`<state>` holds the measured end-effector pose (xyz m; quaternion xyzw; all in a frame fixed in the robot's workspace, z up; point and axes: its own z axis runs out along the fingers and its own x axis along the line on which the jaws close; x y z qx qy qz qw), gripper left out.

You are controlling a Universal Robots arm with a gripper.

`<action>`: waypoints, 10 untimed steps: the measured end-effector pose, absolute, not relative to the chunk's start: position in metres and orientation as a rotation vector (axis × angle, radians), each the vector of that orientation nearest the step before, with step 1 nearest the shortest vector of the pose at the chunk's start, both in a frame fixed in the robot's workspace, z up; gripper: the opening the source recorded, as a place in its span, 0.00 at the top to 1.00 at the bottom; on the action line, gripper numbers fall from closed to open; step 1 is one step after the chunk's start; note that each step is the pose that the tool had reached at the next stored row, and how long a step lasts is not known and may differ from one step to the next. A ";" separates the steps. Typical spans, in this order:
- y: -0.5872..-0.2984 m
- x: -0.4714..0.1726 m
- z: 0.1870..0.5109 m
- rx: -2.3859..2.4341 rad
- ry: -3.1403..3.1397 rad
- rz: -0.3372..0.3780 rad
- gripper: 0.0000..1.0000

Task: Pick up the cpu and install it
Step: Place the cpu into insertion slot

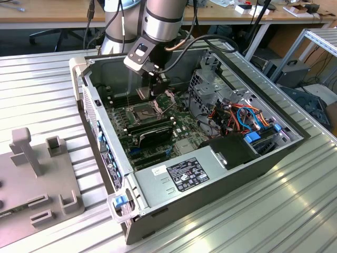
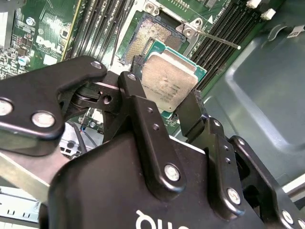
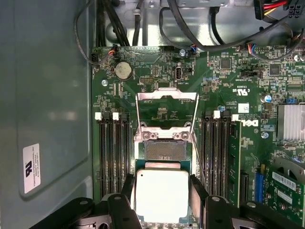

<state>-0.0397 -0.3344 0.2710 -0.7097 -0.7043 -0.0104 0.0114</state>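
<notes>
Exterior view, upper centre of frame: hand (image 1: 159,93) clamped on cpu (image 3: 162,194) by opp. edges, held level (first wrist view) near open socket (image 3: 165,150), prob. for flat seating.

1. cpu (image 3: 162,194): two sides covered by the fingers (image 3: 197,188) of the gripper (image 3: 163,190) clamped on it. The edge toward the gripper body is in view.
2. Second wrist view: one cpu corner is hidden behind a black finger.
3. socket (image 3: 165,150): partly hidden behind the held cpu. Cannot tell if they touch.
4. Exterior view: the cpu at the gripper tip is too small to tell. The arm (image 1: 164,18) is cut off by the picture's upper edge.
5. grey fixture (image 1: 37,174): cut off at the exterior view's left edge.
</notes>
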 end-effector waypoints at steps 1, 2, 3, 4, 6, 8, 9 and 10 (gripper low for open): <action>-0.334 -0.040 0.270 -2.213 -2.199 -0.034 0.45; -0.334 -0.040 0.269 -2.212 -2.201 -0.035 0.45; -0.334 -0.040 0.268 -2.211 -2.204 -0.037 0.45; -0.334 -0.040 0.264 -2.176 -2.241 -0.041 0.45; -0.334 -0.040 0.263 -2.168 -2.249 -0.040 0.45; -0.334 -0.040 0.259 -2.168 -2.249 -0.040 0.45; -0.334 -0.040 0.257 -2.168 -2.249 -0.040 0.45; -0.334 -0.040 0.256 -2.168 -2.249 -0.040 0.45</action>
